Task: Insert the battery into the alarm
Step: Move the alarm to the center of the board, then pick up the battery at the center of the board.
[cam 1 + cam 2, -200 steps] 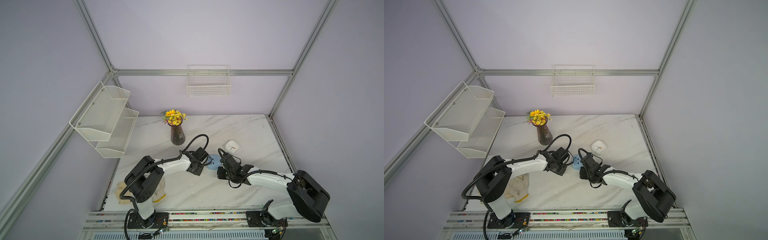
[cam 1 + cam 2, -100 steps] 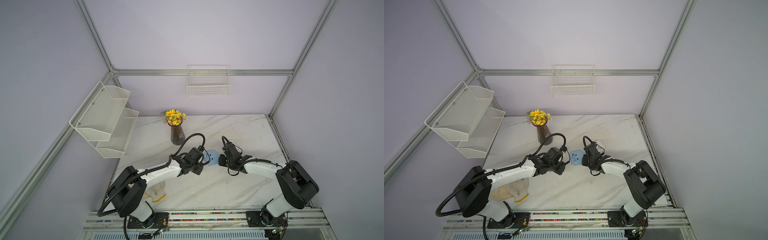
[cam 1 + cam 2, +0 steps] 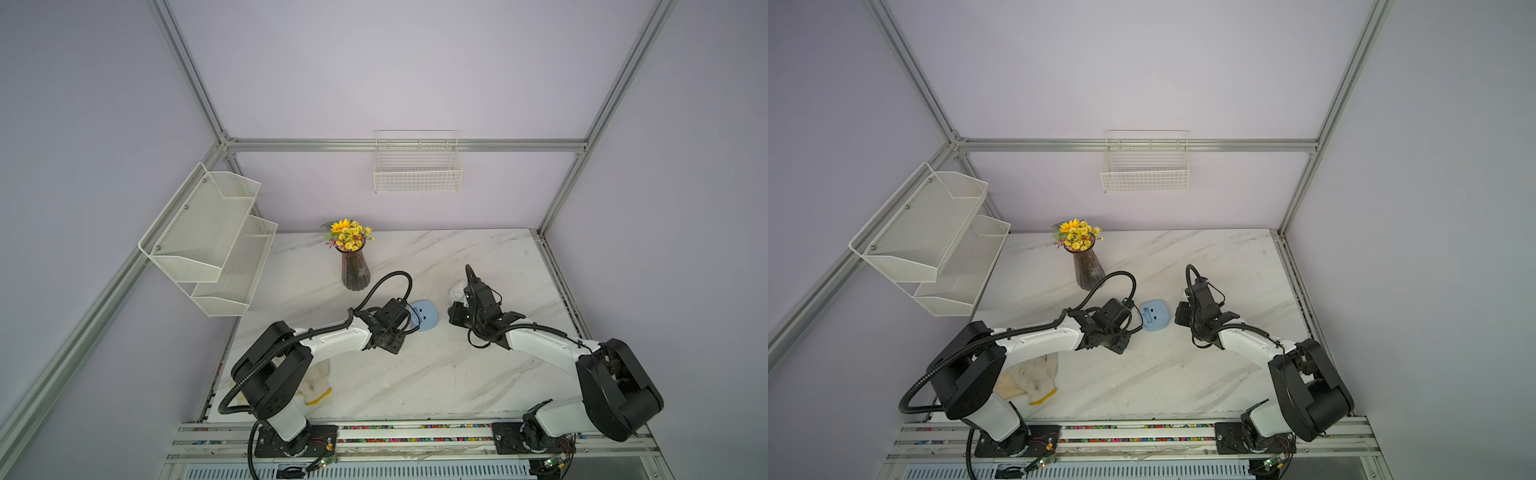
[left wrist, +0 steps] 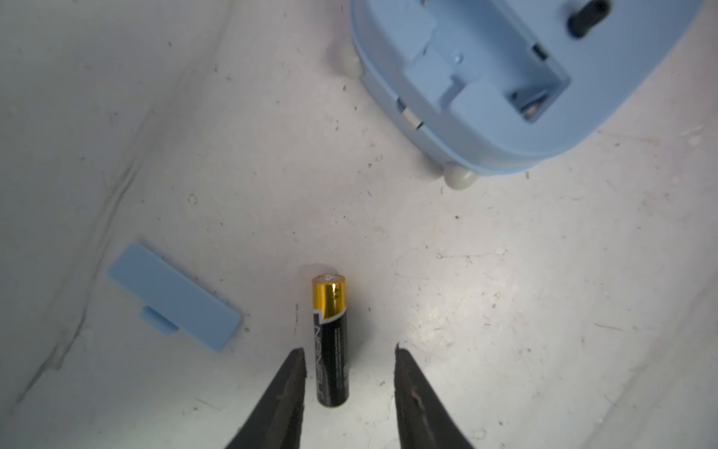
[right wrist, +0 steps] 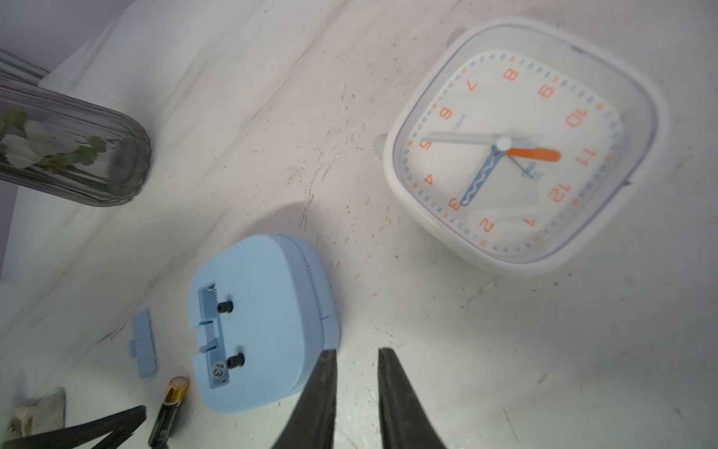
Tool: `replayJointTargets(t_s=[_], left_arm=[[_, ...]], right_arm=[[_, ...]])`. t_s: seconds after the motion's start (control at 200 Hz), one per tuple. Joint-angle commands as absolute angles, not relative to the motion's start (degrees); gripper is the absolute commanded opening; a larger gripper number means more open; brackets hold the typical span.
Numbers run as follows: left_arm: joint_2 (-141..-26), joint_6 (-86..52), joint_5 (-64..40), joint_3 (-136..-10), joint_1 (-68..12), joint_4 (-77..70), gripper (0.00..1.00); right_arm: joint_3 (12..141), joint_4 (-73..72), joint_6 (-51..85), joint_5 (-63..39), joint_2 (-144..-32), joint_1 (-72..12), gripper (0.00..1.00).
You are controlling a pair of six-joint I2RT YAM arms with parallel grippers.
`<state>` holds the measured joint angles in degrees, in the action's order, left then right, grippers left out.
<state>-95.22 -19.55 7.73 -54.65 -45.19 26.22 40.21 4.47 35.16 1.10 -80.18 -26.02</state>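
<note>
Battery [image 4: 329,338] lies flat on the bench [image 4: 505,311] between the open left fingers [image 4: 287,400], ungripped, near the blue alarm [image 3: 424,316], which sits mid-frame in both top views, slot uncovered. Slightly apart and empty, right fingers [image 5: 320,400] sit just beside the alarm; loose cover [image 4: 175,297] near battery.

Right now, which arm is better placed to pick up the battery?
Left. The left gripper stands open astride the battery; the right gripper hangs on the far side of the blue alarm.
</note>
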Motion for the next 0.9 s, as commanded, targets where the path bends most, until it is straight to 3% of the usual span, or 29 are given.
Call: replayJointTargets(t_s=[0.0,0.315,0.895], left_arm=[[-96.36,-20.55,8.7,-56.73,-45.18,27.75,0.39],[-98.7,-18.95,9.36,-57.96,-46.73,30.85,0.32],[-98.67,-14.26,11.84,-58.97,-48.57,32.3,0.1]], right_arm=[[38.53,6.7,34.8,0.18,-77.05,-26.11,0.24],[38.32,7.78,35.24,0.0,-75.16,-26.25,0.24],[38.43,7.85,34.1,-1.43,-73.08,-26.22,0.25]])
